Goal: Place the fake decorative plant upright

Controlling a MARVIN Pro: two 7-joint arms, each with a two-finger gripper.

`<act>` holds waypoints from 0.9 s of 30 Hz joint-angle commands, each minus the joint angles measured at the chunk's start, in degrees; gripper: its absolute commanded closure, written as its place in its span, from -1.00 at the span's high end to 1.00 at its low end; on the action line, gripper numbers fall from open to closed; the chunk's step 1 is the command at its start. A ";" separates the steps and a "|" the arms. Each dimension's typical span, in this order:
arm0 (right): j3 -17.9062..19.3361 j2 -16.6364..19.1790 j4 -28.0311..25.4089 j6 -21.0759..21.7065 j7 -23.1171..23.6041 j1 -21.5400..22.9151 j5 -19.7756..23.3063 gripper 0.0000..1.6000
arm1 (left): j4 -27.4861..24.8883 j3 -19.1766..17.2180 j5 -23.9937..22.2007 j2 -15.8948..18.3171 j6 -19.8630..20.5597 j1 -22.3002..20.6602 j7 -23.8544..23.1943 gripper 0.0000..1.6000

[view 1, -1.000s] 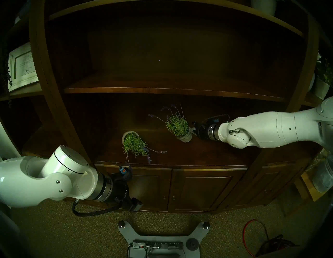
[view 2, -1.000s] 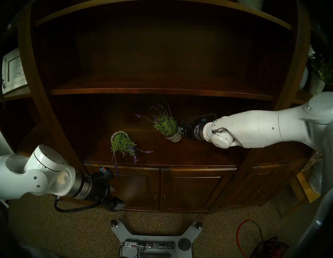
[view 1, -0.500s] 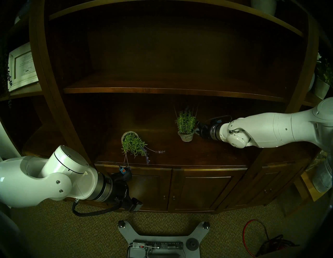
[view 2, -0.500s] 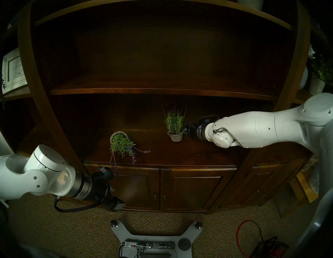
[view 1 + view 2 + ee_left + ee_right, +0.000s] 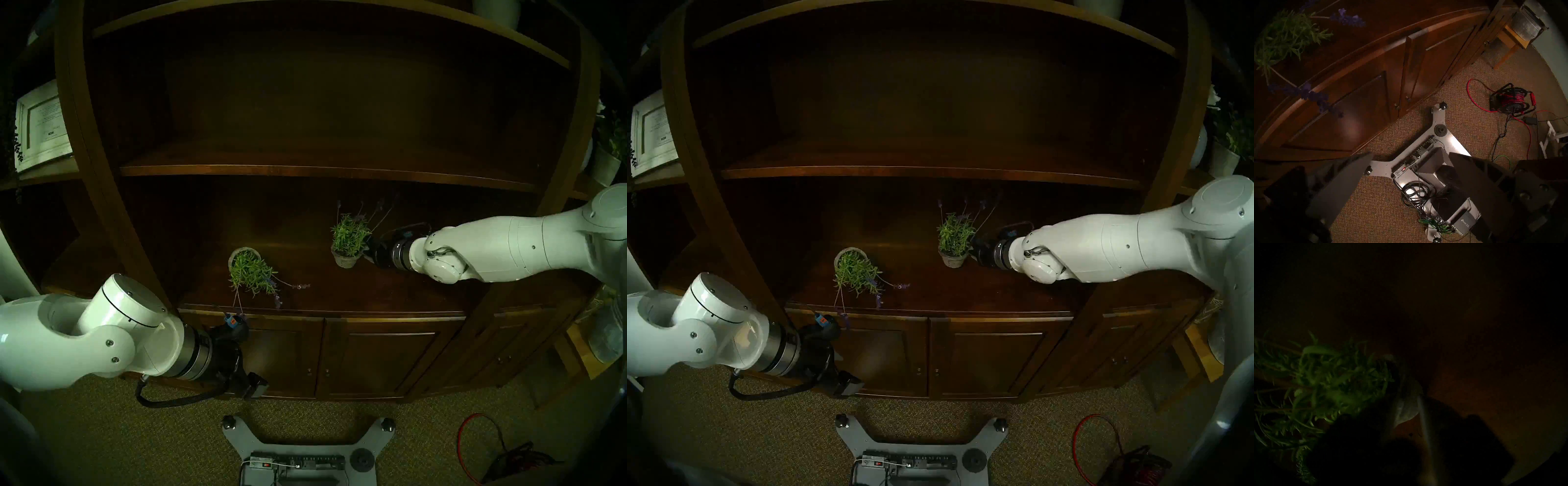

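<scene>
Two fake lavender plants in grey pots are on the cabinet's lower shelf (image 5: 339, 295). The left plant (image 5: 252, 271) (image 5: 857, 271) lies tipped over, its leaves and purple flowers towards the front edge; it also shows in the left wrist view (image 5: 1284, 37). The right plant (image 5: 349, 236) (image 5: 954, 234) stands nearly upright, its stems leaning a little right. My right gripper (image 5: 368, 253) (image 5: 973, 249) is shut on the rim of its pot (image 5: 1407, 405). My left gripper (image 5: 254, 387) (image 5: 1410, 169) is open and empty, pointing at the floor in front of the cabinet doors.
An upper shelf (image 5: 305, 169) hangs just above the plants. Below are the cabinet doors (image 5: 373, 356), my base (image 5: 298, 451) and a red cable reel (image 5: 1508, 100) on the carpet. A metal bucket (image 5: 607, 336) sits on a stool at the right.
My right gripper has turned the right plant from leaning left to about upright, now tilted slightly right, and shifted it a little. The left arm and the fallen plant have not moved.
</scene>
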 commanded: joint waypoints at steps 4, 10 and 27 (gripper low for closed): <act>0.01 0.13 -2.14 -1.71 -0.72 2.44 -1.54 0.92 | -0.16 -0.79 0.02 -0.14 0.05 -0.74 0.07 1.00; -0.27 1.07 -4.20 -2.53 -1.45 3.76 -2.14 0.77 | -0.16 -0.78 0.03 -0.14 0.04 -0.74 0.06 1.00; -0.87 4.77 -11.05 -4.51 -2.40 8.37 -4.94 0.62 | -0.15 -0.74 0.06 -0.14 -0.01 -0.74 0.06 1.00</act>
